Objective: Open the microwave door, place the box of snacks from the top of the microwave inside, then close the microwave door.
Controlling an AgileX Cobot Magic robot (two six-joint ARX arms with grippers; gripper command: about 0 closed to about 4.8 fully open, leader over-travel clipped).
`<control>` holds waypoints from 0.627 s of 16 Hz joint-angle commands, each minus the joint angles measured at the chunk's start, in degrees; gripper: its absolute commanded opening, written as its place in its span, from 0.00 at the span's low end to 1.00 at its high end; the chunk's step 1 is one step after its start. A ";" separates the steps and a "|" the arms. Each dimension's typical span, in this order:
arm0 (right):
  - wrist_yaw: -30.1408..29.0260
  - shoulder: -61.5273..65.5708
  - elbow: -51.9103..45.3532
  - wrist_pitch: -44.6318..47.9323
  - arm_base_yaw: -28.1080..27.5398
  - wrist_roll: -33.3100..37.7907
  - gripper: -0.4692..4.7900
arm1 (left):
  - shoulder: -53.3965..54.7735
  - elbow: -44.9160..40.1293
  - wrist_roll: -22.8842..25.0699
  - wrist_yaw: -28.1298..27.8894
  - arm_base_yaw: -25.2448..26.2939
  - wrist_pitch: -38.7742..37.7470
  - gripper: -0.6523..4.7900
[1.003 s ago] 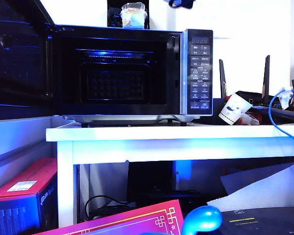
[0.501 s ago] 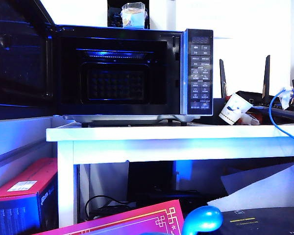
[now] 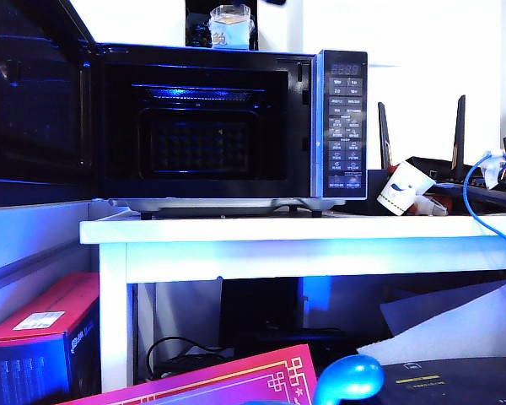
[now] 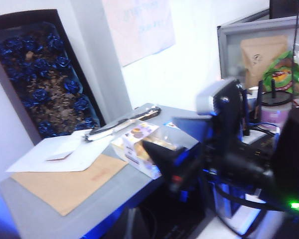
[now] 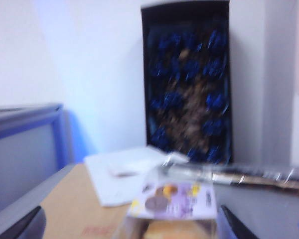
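The right gripper (image 5: 127, 221) has its fingers (image 5: 25, 224) spread wide, one dark tip on each side of the box of snacks (image 5: 172, 209), which sits between them but is not yet touched. The box stands on the top of the microwave (image 3: 337, 126), near the back wall, in front of a dark box with blue pieces (image 5: 189, 84).

To do this step well, I think the fingers should go forward level until the tub is deep between them, then close on its clear walls below the lid, because the thin plastic can bend or slip.

The left gripper (image 4: 162, 159) hangs near the other side of the box (image 4: 142, 144); its dark fingers seem apart, but the blur does not let me be sure. It should stay away, as the room there is small.

The microwave door (image 3: 29, 101) is swung fully open and the cavity is free. The lift must clear the top front edge before going down and in. The bench (image 3: 304, 229) has a paper cup (image 3: 403, 187) beside the microwave.
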 commanded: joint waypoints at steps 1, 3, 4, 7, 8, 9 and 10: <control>2.67 3.80 5.27 -1.84 0.55 -3.30 1.00 | -0.24 0.15 -0.35 0.11 0.07 -0.96 0.11; 3.13 5.09 6.86 -2.05 0.13 -3.30 1.00 | -0.24 0.15 -0.33 0.11 0.07 -1.90 0.11; 3.45 5.09 6.86 -2.08 0.04 -3.28 1.00 | -0.24 0.15 -0.33 0.09 0.07 -2.32 0.11; 3.45 5.11 6.86 -1.99 -0.76 -3.32 1.00 | -0.24 0.15 -0.33 0.11 0.07 -2.69 0.11; 3.45 5.09 6.86 -2.01 -0.85 -4.11 1.00 | -0.22 0.15 -0.33 0.17 0.07 -2.78 0.11; 3.48 5.09 6.88 -0.90 -0.85 -7.63 1.00 | -0.24 0.15 -0.33 0.33 0.07 -2.75 0.11; 3.48 5.09 6.88 0.22 -0.76 -8.22 1.00 | -0.24 0.15 -0.33 0.33 0.07 -2.78 0.11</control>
